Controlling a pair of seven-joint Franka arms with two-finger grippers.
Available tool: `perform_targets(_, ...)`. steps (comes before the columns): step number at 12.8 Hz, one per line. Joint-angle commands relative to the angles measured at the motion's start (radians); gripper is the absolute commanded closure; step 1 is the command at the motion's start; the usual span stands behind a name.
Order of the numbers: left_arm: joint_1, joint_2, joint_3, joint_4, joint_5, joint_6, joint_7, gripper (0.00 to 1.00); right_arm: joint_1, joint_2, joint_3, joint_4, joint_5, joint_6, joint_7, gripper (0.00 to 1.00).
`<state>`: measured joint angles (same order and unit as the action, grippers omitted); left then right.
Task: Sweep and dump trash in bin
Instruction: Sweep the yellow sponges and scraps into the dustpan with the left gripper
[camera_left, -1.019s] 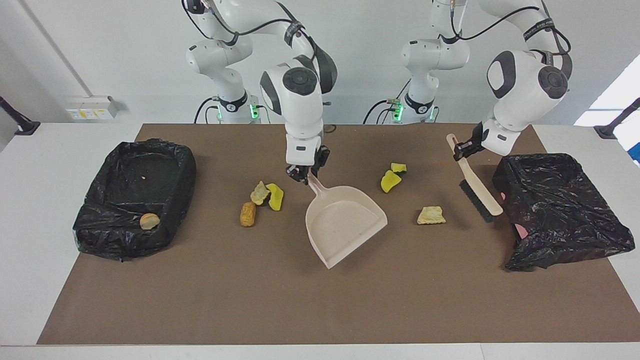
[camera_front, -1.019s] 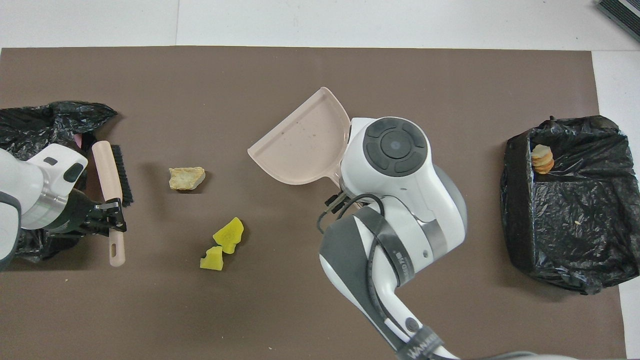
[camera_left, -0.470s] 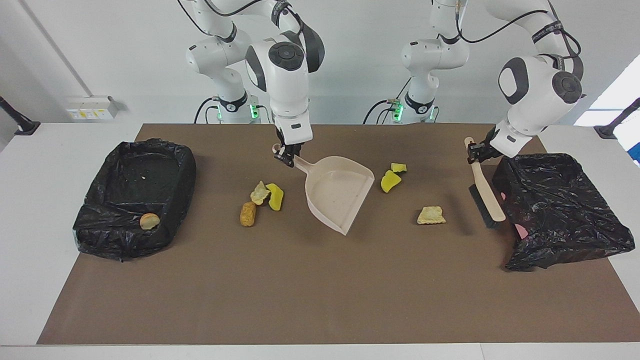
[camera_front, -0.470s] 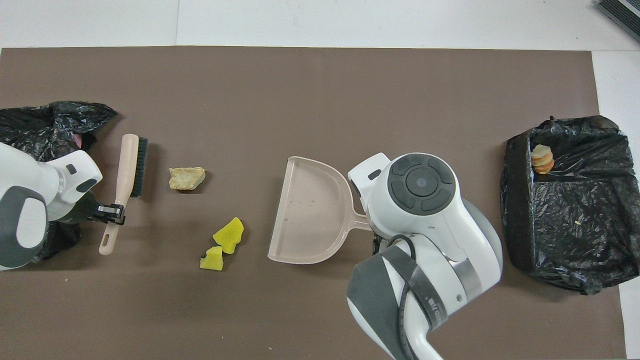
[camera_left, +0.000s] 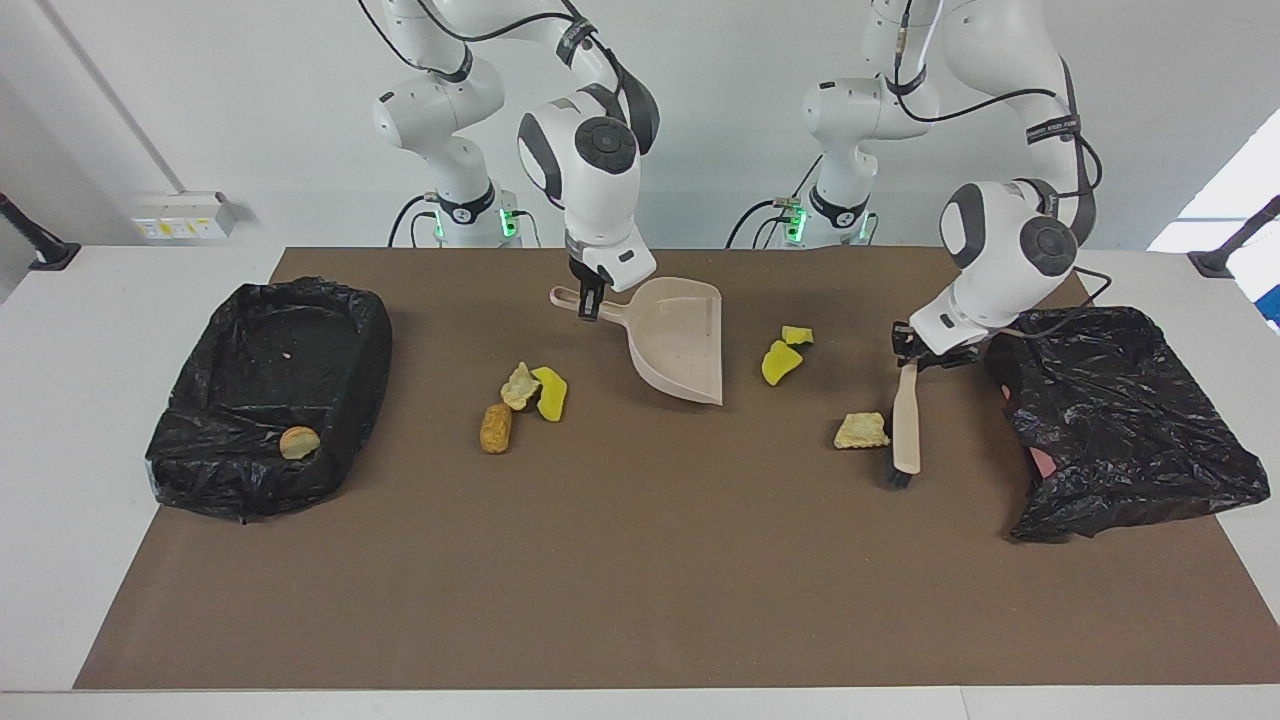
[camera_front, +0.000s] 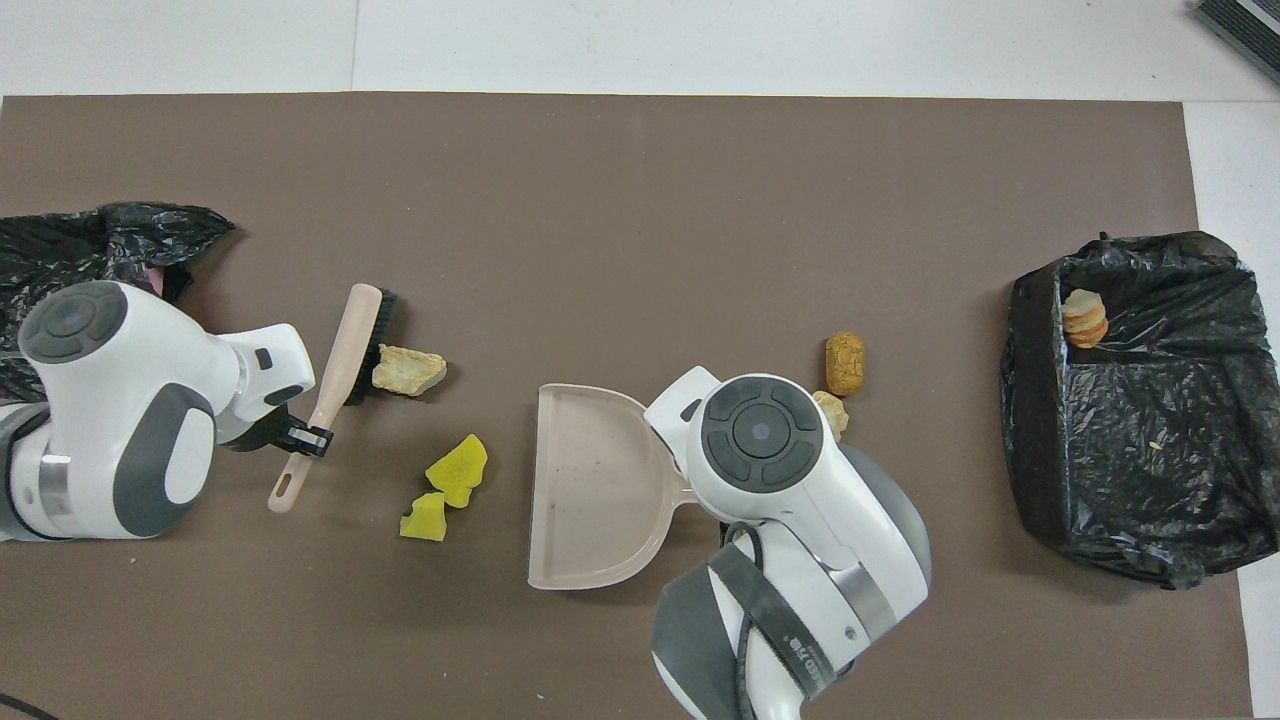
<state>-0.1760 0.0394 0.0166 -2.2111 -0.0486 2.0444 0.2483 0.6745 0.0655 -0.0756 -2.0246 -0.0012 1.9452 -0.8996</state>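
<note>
My right gripper (camera_left: 590, 300) is shut on the handle of the beige dustpan (camera_left: 680, 340), whose mouth faces the left arm's end; the arm hides this gripper from overhead. Two yellow sponge chunks (camera_left: 780, 362) lie just off that mouth. My left gripper (camera_left: 910, 345) is shut on the handle of the brush (camera_left: 905, 430), whose bristles (camera_front: 380, 325) sit right beside a pale beige lump (camera_front: 408, 370). More trash lies beside the dustpan toward the right arm's end: a beige lump (camera_left: 519, 385), a yellow chunk (camera_left: 549, 392) and an orange-brown lump (camera_left: 495, 427). The black-lined bin (camera_left: 200, 470) holds one lump (camera_left: 299, 441).
A second crumpled black bag (camera_left: 1120, 420) lies at the left arm's end, close to the brush and the left arm. The brown mat (camera_left: 640, 580) covers the table, with white tabletop around it.
The right gripper swung the dustpan nearer to the robots and turned its mouth toward the left arm's end. The left gripper carried the brush from the black bag over to the beige lump.
</note>
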Motion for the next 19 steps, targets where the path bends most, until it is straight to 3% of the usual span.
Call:
perform_targets(1,-0.069,-0.059,0.011,-0.062,0.023,-0.019,-0.075,1.00,0.022,-0.047,0.002,-0.126,0.006,0.104,-0.025,1.00)
perform_targets(9,-0.178,-0.082,0.003,-0.061,0.019,-0.137,-0.097,1.00,0.030,-0.058,0.002,-0.180,0.006,0.115,0.008,1.00)
perform_targets(15,-0.401,-0.099,0.000,-0.024,-0.072,-0.230,-0.096,1.00,0.030,-0.061,0.002,-0.180,0.004,0.100,0.010,1.00)
perform_targets(19,-0.393,-0.215,0.011,0.005,-0.123,-0.300,-0.269,1.00,0.030,-0.061,0.002,-0.180,0.004,0.100,0.010,1.00)
